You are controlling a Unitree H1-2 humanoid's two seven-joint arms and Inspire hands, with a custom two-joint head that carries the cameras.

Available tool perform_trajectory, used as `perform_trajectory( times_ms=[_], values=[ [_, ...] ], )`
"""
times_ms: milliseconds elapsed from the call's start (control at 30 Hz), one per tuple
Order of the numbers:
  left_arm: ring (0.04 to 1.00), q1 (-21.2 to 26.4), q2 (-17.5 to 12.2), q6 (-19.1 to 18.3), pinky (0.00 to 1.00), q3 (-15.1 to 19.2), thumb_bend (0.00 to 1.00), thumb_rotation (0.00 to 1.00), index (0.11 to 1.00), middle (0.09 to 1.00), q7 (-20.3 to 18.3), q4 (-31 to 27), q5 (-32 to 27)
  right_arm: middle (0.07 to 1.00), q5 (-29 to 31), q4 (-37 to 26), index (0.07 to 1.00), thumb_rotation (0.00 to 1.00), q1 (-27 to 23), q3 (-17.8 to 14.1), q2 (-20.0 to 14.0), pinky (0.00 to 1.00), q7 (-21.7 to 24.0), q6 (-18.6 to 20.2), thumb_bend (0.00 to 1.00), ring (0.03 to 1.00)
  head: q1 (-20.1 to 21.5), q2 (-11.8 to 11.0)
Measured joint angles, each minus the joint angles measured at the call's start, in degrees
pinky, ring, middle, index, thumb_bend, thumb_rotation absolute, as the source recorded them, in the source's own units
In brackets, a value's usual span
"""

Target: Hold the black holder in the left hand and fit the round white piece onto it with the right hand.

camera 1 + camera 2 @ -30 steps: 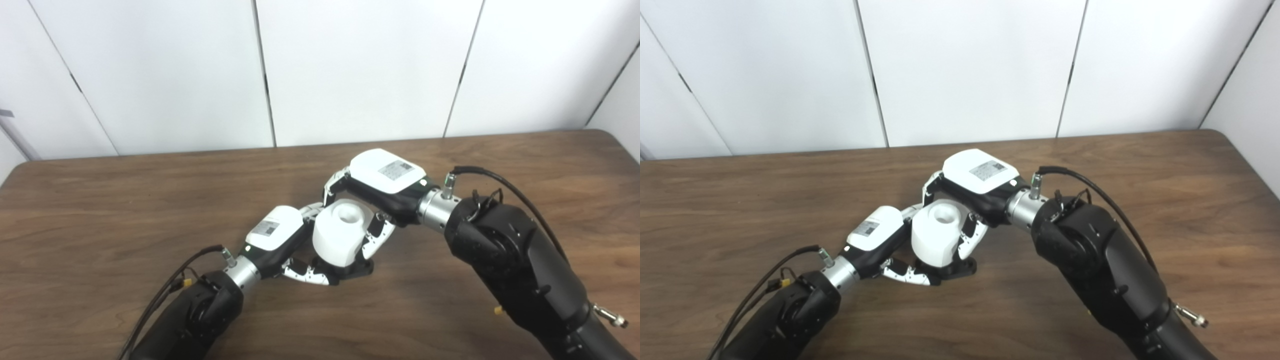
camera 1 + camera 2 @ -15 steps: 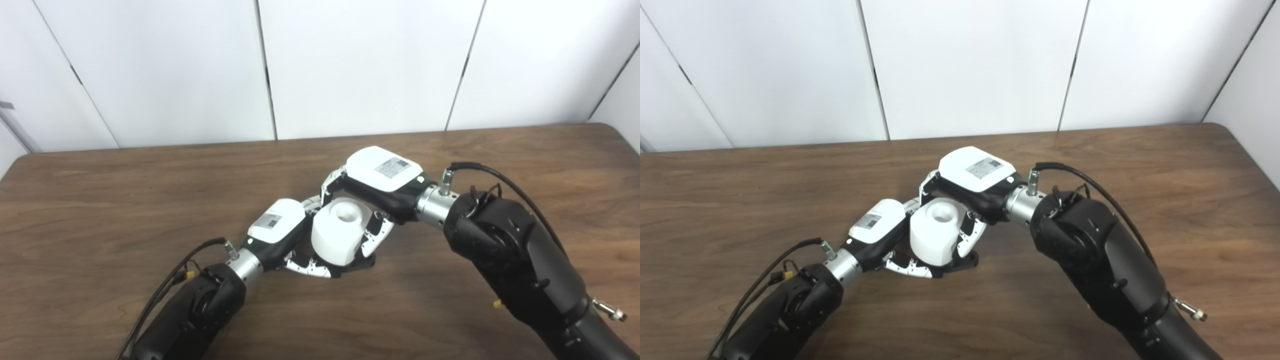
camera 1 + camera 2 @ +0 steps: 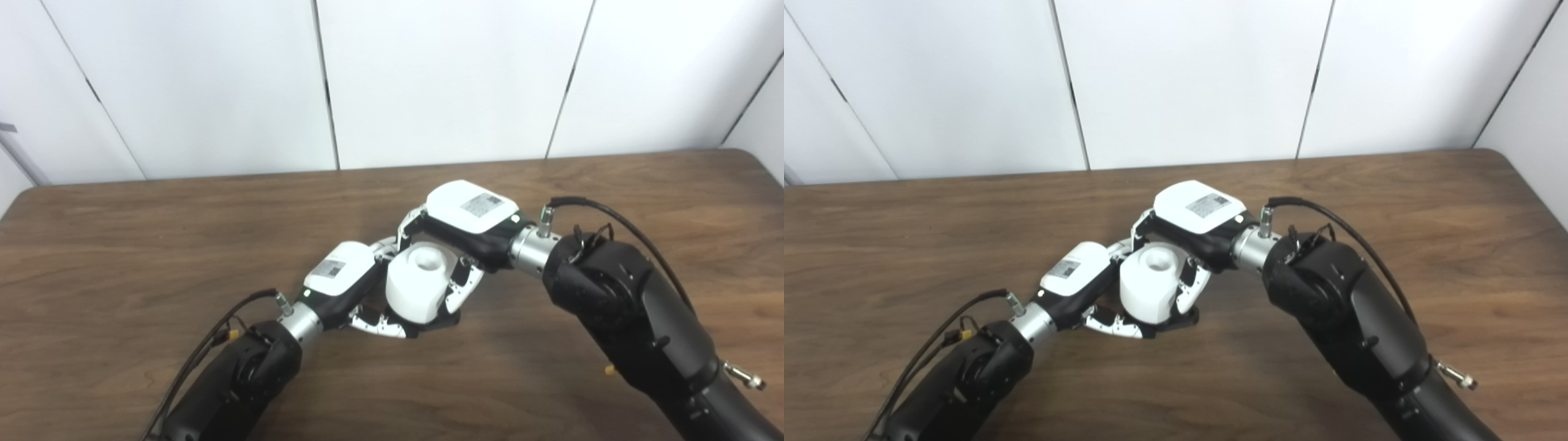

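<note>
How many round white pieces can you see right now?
1. The round white piece sits mid-table on the black holder, between the left hand and right hand. None elsewhere on the table, though the arms could hide some.

A brown wooden table (image 3: 1335, 184) is seen w/ white wall panels (image 3: 1182, 79) behind. Near the table's centre, the round white piece (image 3: 1149, 289) is gripped by the right hand (image 3: 1191, 229), whose fingers (image 3: 1192, 289) are wrapped down its right side; a round recess is seen in the piece's top. The black holder (image 3: 1176, 321) is glimpsed just under the piece, mostly hidden, and is clasped by the left hand (image 3: 1084, 288), w/ fingertips (image 3: 1111, 326) curled beneath. The two hands are pressed close together, approx. touching. A black cable (image 3: 1335, 226) is looped over the right forearm.
</note>
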State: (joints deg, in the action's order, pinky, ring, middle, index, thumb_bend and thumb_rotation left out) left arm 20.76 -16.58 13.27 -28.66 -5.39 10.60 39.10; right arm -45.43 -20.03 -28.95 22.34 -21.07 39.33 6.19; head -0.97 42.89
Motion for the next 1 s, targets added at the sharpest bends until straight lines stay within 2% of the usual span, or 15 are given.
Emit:
perform_trajectory(
  times_ms=[233,667,1000],
  values=[
    [0.929,0.04,-0.13,-0.24,0.74,-0.10,0.52,0.07,0.486,0.883,-0.05,-0.24,0.01,0.724,0.15,0.23,0.481,0.14,-0.76,-1.02,0.33,0.62,-0.07,0.00,0.53,0.759,-0.17,0.44],
    [0.920,0.08,-0.21,-1.29,0.73,-0.21,0.52,0.07,0.485,0.878,-1.19,-1.06,-0.13,0.727,0.05,0.47,0.481,0.14,-0.75,-0.93,0.84,0.63,-0.07,0.02,0.53,0.758,-0.44,0.70],
    [0.918,0.06,-0.20,-1.42,0.73,-0.23,0.52,0.07,0.486,0.880,-1.22,-1.16,-0.11,0.713,-0.37,2.04,0.481,0.14,-0.66,0.66,0.85,0.60,-0.11,-0.57,0.53,0.747,-0.61,1.05]
  ],
)
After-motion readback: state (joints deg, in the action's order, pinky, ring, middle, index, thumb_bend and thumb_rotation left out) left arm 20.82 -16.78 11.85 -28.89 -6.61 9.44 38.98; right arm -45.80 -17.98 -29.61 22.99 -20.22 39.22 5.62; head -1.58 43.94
